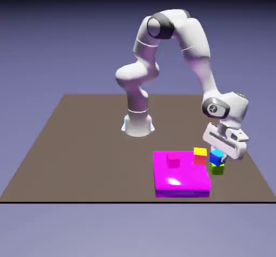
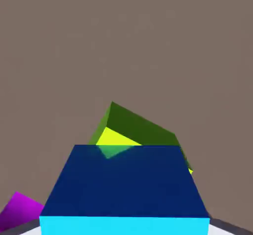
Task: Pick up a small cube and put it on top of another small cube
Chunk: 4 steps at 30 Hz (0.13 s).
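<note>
Gripper [image 1: 225, 152]: hangs at the exterior view's right, directly over the small stack; its fingertips are hidden in both views, so whether the jaws stand apart or clamped cannot be told from these pictures.
Blue cube [image 2: 126, 184]: fills the lower half of the hand view, dark blue side face with a cyan face along the bottom edge. In the exterior view it sits on top of the olive-green cube, just under the hand.
Olive-green cube [image 2: 141, 128]: rests on the table, under and behind the blue cube; its yellow-green top shows in part, rotated relative to the blue cube above it.
Stack alignment: the two cubes overlap but their edges are not parallel; a corner of the lower top face shows past the blue cube.
Handling, judged: the blue cube looks rigid, light and smooth-faced, not fragile. Take it on two opposite flat side faces, near mid-height, fingers square to the faces; a corner grip would likely twist it.
Risk, judged: any sideways drag on withdrawal could slide the top cube off.
Red cube with yellow top [image 1: 200, 156]: just beside the stack, on the magenta slab [image 1: 180, 181].
Small magenta cube [image 1: 173, 159]: on the slab, well clear.
Table [image 1: 81, 142]: brown, flat.
</note>
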Motion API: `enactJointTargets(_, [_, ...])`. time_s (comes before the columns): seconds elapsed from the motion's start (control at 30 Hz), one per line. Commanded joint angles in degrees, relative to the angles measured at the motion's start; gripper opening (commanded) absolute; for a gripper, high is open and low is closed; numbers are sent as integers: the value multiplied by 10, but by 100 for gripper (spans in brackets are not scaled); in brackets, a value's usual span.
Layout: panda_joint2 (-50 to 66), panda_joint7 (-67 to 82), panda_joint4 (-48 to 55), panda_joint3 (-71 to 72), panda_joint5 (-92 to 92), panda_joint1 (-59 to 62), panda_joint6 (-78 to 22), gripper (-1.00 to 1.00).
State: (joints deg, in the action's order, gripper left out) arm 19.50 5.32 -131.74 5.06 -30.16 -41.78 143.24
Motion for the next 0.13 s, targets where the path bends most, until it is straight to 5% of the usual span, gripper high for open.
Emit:
enactJointTargets(0.0, [-21, 10, 0, 8, 14, 2, -20, 100])
enactJointTargets(0.1, [-66, 33, -1, 25, 44, 5, -63, 100])
